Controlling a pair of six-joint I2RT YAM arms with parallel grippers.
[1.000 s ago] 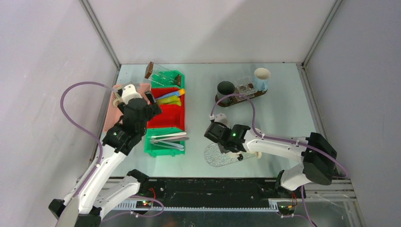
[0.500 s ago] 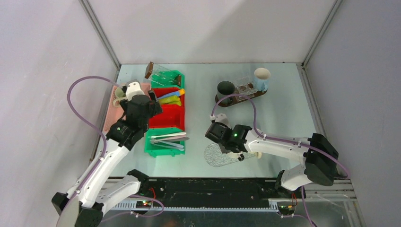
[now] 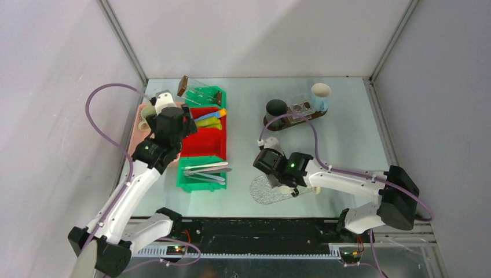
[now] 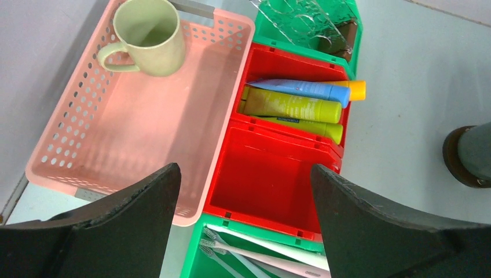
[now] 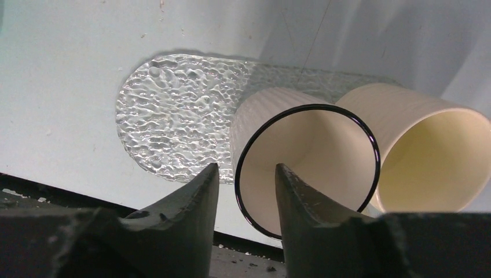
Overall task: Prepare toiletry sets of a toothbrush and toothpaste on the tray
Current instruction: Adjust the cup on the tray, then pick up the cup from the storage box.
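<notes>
In the right wrist view a white mug [image 5: 307,168] with a thin dark rim and a cream mug [image 5: 428,156] stand side by side on a clear rippled tray [image 5: 168,110]. My right gripper [image 5: 246,167] is open and straddles the white mug's rim, one finger outside and one inside, with a gap on each side. My left gripper [image 4: 244,168] hangs wide open and holds nothing above an empty red bin [image 4: 272,174]. Beyond it, another red bin holds the toothpaste tubes: blue [image 4: 301,90], yellow-green [image 4: 289,107] and an orange one [image 4: 356,90]. Pale toothbrushes [image 4: 260,252] lie in a green bin.
A pink perforated basket [image 4: 116,133] to the left of the bins holds a pale green mug [image 4: 147,37]. A green bin [image 3: 209,92] at the back carries clear trays. A dark mug [image 3: 277,108] and a pale blue mug [image 3: 321,95] stand on a tray at the back right.
My right jaws have opened off the white mug's rim. My left arm has moved towards the back, over the red bins and the basket, still open.
</notes>
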